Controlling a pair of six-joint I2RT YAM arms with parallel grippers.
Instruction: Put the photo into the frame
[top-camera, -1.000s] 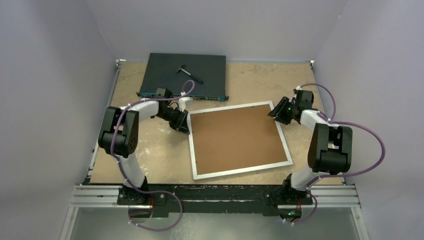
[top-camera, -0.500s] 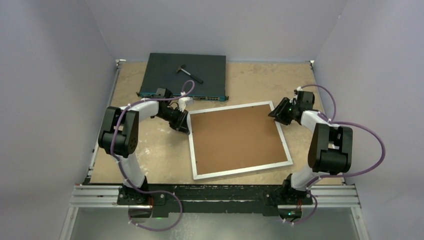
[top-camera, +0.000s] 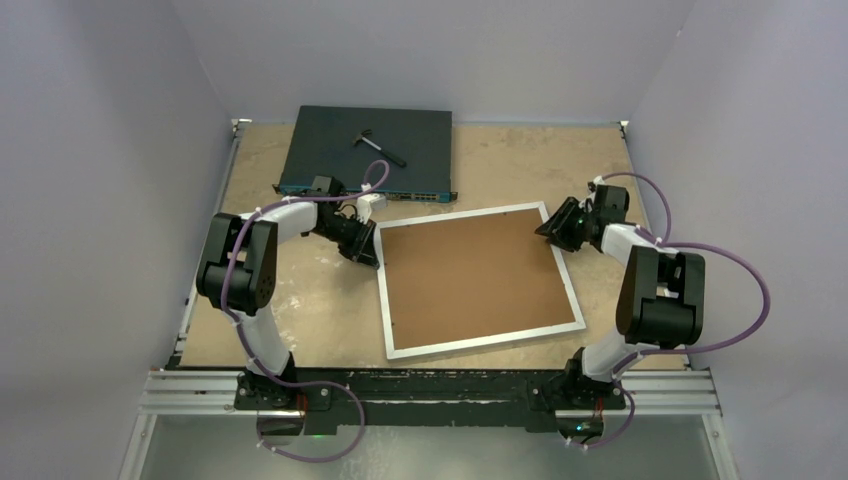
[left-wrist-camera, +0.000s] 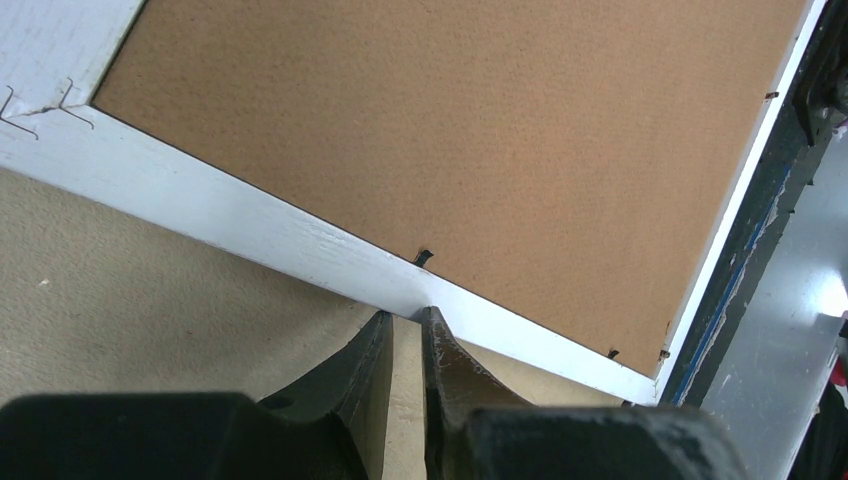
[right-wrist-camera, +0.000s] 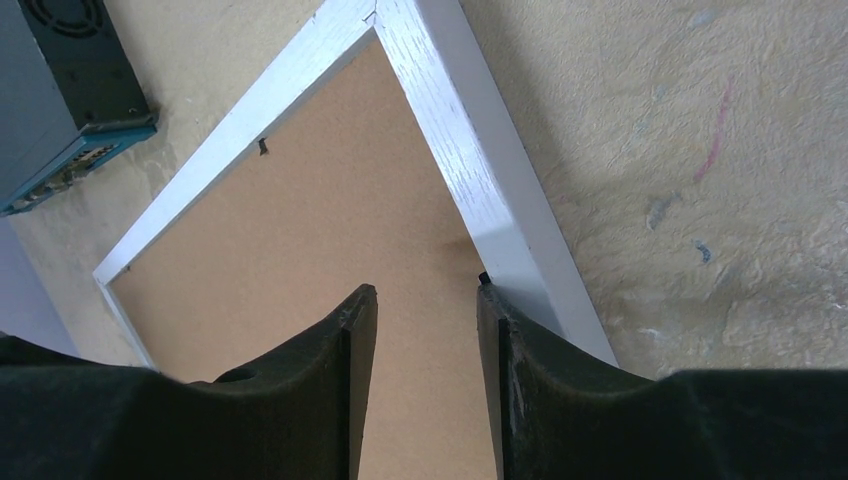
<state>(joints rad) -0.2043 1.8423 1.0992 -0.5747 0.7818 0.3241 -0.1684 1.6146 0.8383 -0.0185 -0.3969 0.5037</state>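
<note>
The frame (top-camera: 487, 339) lies face down on the table, white border up, with the brown backing board (top-camera: 475, 272) filling it. The photo is hidden. My left gripper (top-camera: 372, 255) is at the frame's left edge. In the left wrist view its tips (left-wrist-camera: 405, 315) touch the white border (left-wrist-camera: 250, 225) beside a small black tab (left-wrist-camera: 423, 257). Only a narrow gap parts its jaws. My right gripper (top-camera: 545, 228) hovers over the far right corner, open and empty (right-wrist-camera: 425, 295). One fingertip (right-wrist-camera: 490, 300) sits at a tab by the border (right-wrist-camera: 480, 170).
A dark flat network switch (top-camera: 370, 150) lies at the back left, close behind the frame, with a small hammer-like tool (top-camera: 380, 145) on top. Its corner shows in the right wrist view (right-wrist-camera: 60, 90). The table's metal front rail (top-camera: 430, 385) runs just below the frame.
The right gripper has sunk slightly over the frame's far right corner. The left gripper and the frame stay where they were.
</note>
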